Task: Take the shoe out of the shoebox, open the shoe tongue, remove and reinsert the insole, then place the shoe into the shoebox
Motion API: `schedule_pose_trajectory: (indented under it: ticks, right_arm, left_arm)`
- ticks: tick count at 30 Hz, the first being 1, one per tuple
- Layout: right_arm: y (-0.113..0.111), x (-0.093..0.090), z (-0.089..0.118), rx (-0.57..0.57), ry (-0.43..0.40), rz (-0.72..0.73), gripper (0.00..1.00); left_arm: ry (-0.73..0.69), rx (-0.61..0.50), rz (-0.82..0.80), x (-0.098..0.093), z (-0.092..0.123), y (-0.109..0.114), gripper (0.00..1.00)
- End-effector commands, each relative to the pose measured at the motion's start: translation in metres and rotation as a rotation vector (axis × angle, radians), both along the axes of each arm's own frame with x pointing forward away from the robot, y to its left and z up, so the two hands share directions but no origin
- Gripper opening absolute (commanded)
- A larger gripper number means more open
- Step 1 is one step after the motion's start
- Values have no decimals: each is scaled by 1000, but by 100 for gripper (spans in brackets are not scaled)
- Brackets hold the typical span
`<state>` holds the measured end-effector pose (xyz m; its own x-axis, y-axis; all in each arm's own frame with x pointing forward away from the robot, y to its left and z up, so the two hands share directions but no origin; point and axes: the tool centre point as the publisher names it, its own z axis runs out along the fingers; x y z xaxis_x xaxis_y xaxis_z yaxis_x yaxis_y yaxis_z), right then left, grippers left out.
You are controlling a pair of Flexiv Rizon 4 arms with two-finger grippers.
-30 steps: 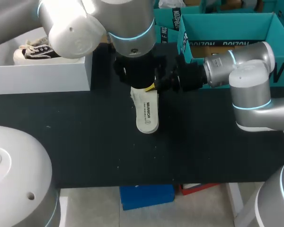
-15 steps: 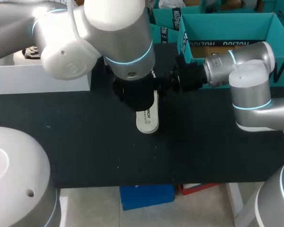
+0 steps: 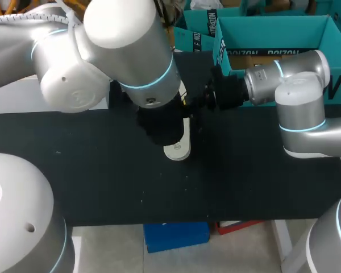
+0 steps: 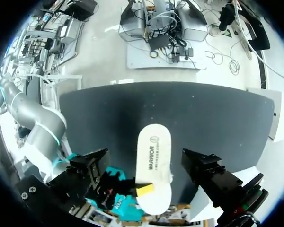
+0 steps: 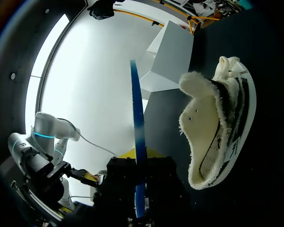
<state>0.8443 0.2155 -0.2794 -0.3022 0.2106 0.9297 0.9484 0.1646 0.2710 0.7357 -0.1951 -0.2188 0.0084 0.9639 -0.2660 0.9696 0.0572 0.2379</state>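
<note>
Head view, left arm (image 3: 131, 62) covering likely insole (image 3: 179, 149)

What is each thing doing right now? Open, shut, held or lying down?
Left end effector: open, straddling the insole without touching it.
Right end effector: shut on one end of the insole.
Insole: out of the shoe, printed side up.
Shoe: on the table, tongue open.

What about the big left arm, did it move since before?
Yes. The left arm slid toward the table's near edge, covering more of the unmoved insole.
</note>
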Motion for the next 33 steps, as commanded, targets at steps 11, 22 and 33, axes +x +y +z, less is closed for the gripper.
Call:
schedule_pose_trajectory:
  ticks: [11,22,33]
  right_arm:
    - [2,0,-1,-2,0,-2,0]
    - [2,0,-1,-2,0,-2,0]
    - [2,0,-1,-2,0,-2,0]
  left_arm:
    - [6,-869,-168,21,-16,71,100]
    - [63,-1240,-211,40,-31,89,100]
    - [122,-1437,-231,60,-46,88,100]
